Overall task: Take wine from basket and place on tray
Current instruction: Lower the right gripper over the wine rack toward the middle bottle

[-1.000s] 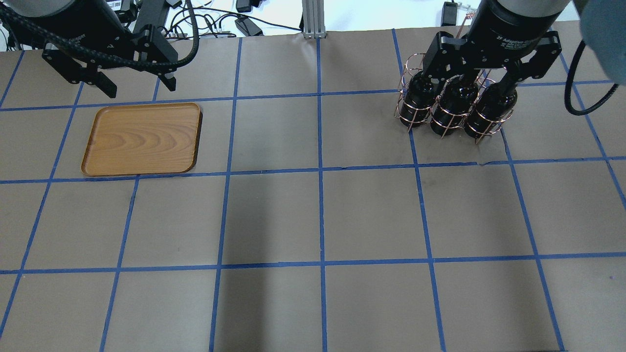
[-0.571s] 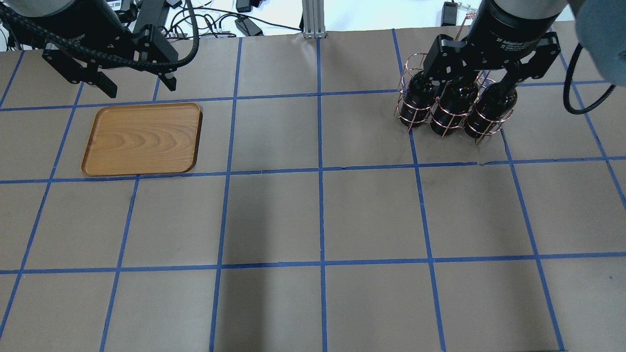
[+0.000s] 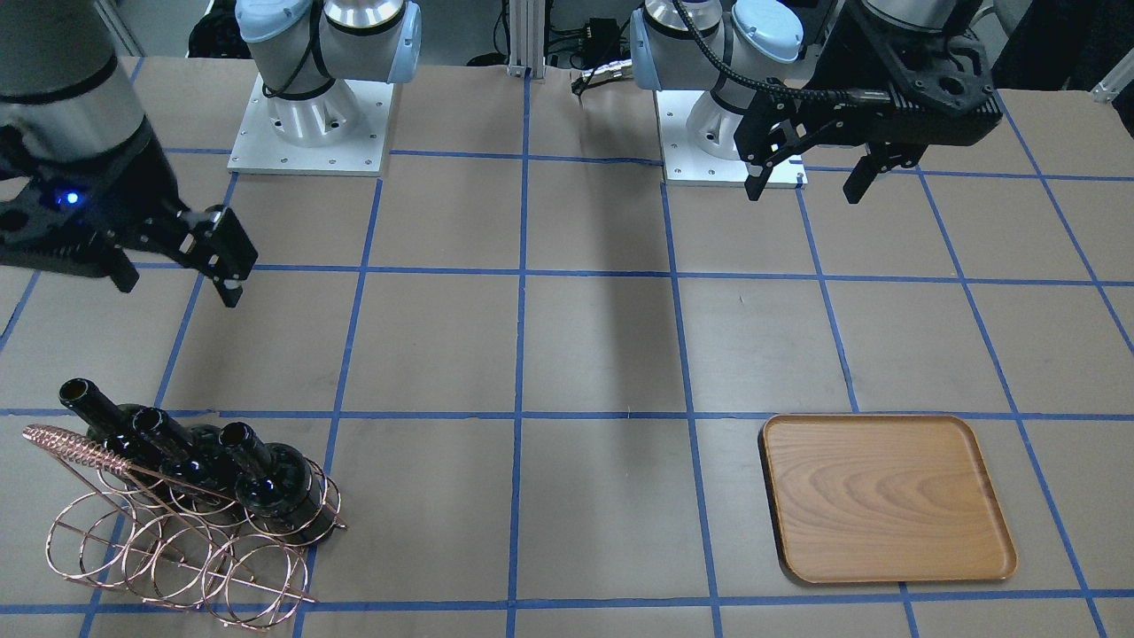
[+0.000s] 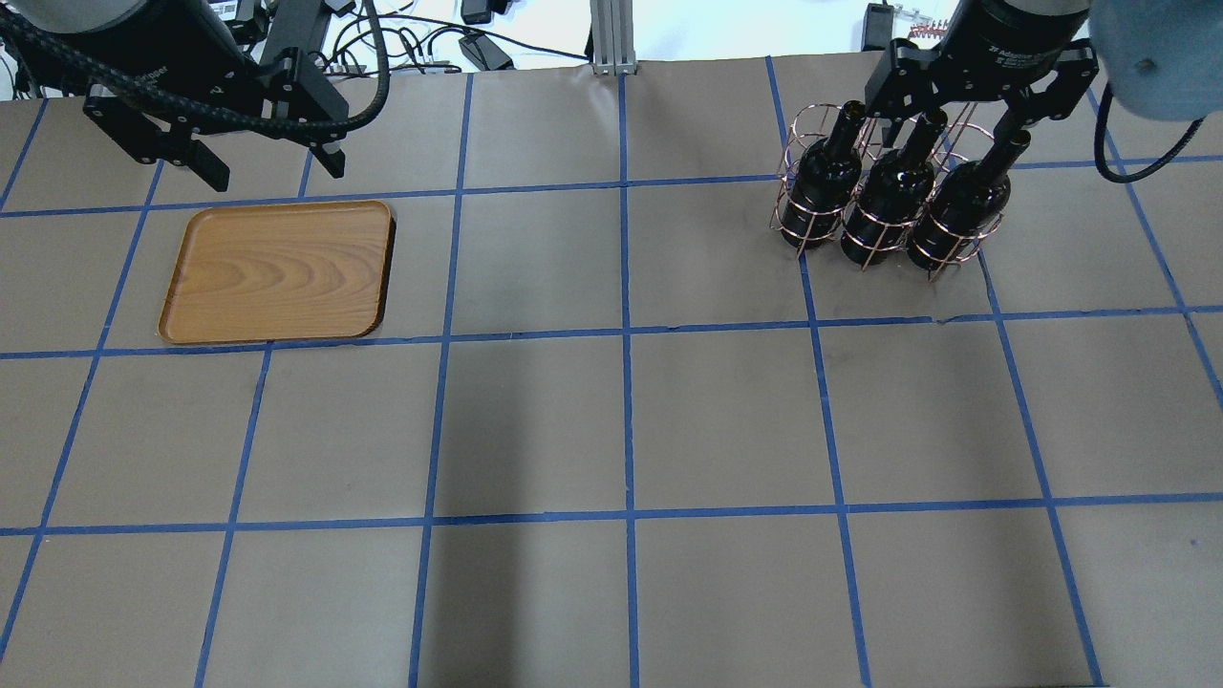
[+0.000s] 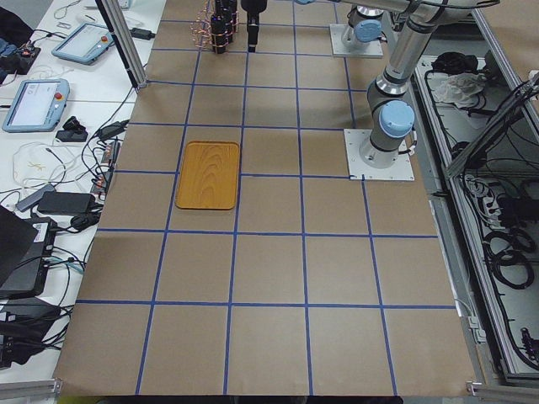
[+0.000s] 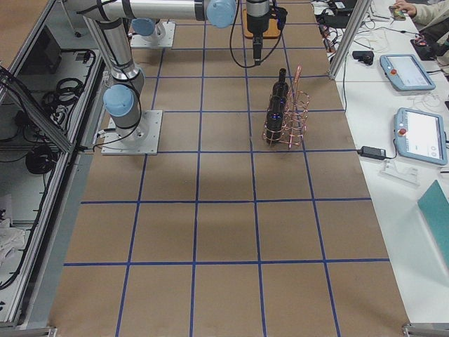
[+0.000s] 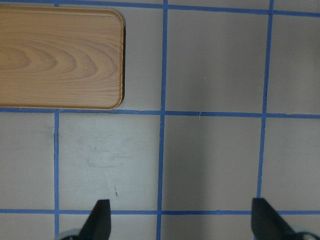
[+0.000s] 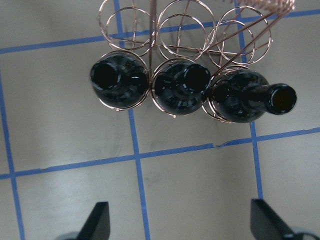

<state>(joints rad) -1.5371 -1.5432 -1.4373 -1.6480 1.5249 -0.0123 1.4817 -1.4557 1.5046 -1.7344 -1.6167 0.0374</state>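
Note:
Three dark wine bottles stand in the front row of the copper wire basket at the far right; they also show in the front view and the right wrist view. My right gripper is open and empty above them, touching nothing; it also shows in the front view. The wooden tray lies empty at the far left. My left gripper is open and empty, above the table on my side of the tray. The tray's corner shows in the left wrist view.
The table is brown paper with a grid of blue tape. The basket's back row of rings is empty, and its coiled handle leans over the bottles. Both robot bases stand at the robot's edge. Cables and pendants lie off the table's far side.
My right gripper, still open, has moved lower and closer to the bottle necks, which now show uncovered. The bottles, basket, tray and left arm have not moved.

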